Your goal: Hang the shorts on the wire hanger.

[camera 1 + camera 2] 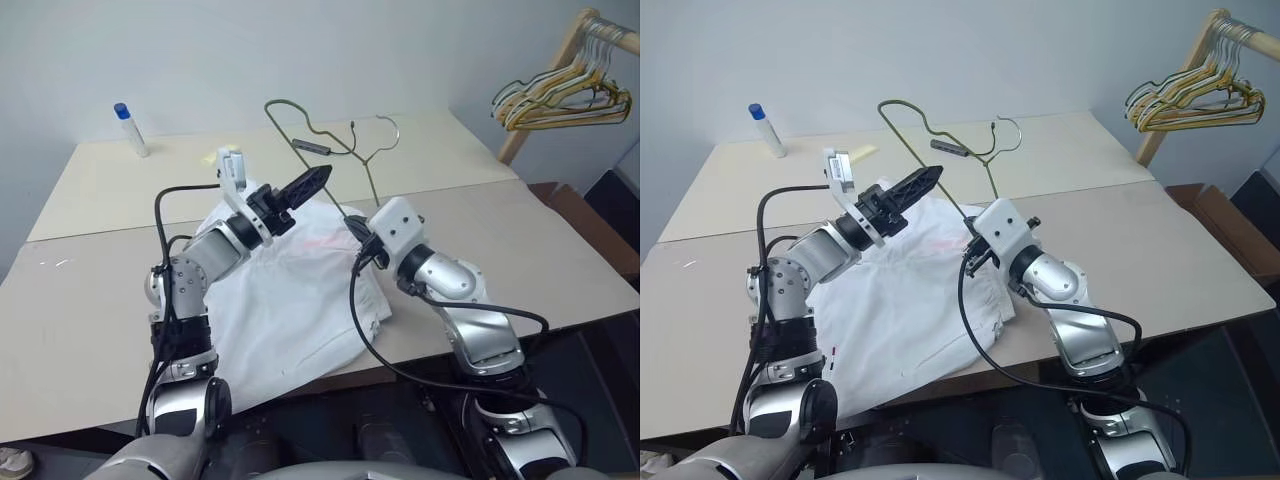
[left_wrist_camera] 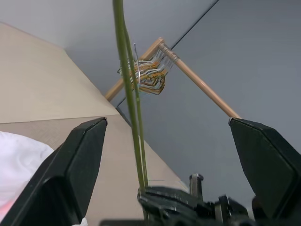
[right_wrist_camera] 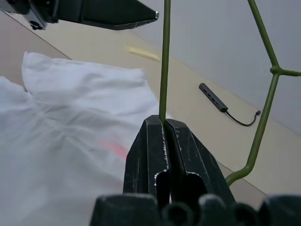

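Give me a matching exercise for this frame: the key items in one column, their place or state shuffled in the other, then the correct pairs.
Column one:
1. shorts
2. wire hanger
3. left pincer
4. right pincer

Column two:
A. shut on a thin wire
B. spread on the table, draping over its near edge
C. open, one wire between its fingers
D. raised above the table, held at one side

Pairs: 1-B, 2-D, 3-C, 4-A
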